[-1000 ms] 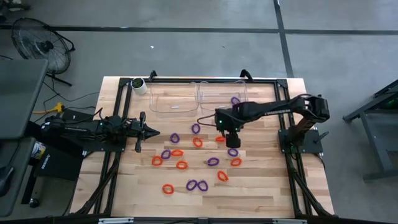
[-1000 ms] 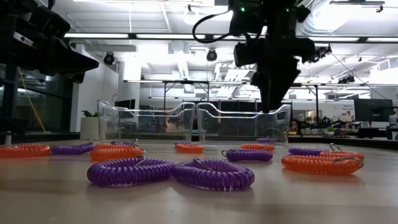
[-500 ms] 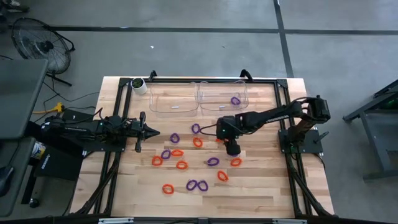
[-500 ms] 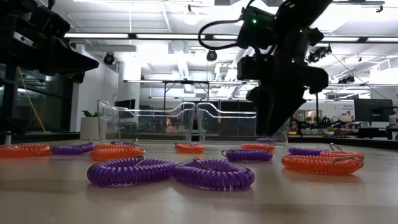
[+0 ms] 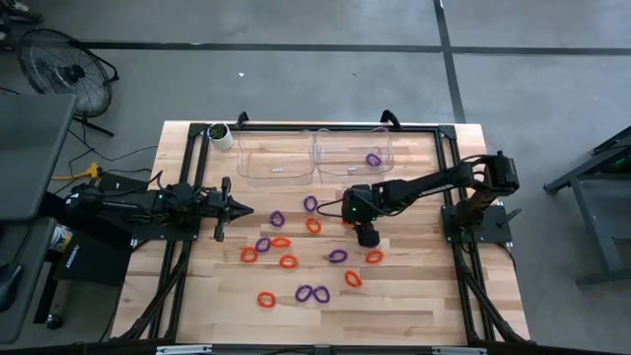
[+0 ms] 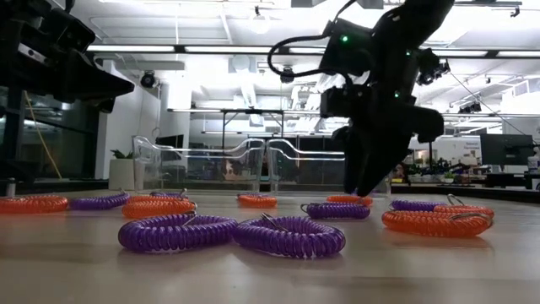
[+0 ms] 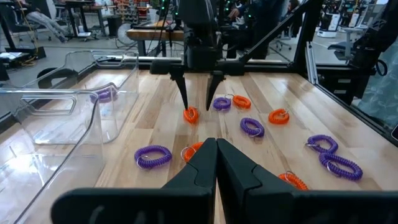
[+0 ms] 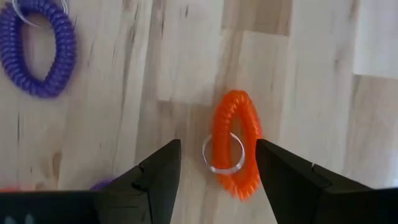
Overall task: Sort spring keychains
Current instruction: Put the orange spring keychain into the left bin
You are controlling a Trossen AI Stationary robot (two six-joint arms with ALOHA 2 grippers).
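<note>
On the wooden surface (image 5: 414, 296) lie eight orange-red and seven purple coiled keychains; another purple sits in the right clear bin (image 5: 353, 152). Right pincer (image 8: 217, 158) gapes over one orange coil (image 8: 236, 149), hiding it overhead; left pincer (image 7: 216, 152) is closed.

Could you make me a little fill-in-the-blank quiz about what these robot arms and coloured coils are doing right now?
1. The right hand hangs with open fingers over a coiled keychain coloured ____.
2. The left hand waits at the table's left side with its fingers ____.
3. The right-side clear plastic bin holds one coiled keychain coloured ____.
4. The left-side clear plastic bin holds ____ keychains.

Missing words: orange; shut; purple; no
</note>
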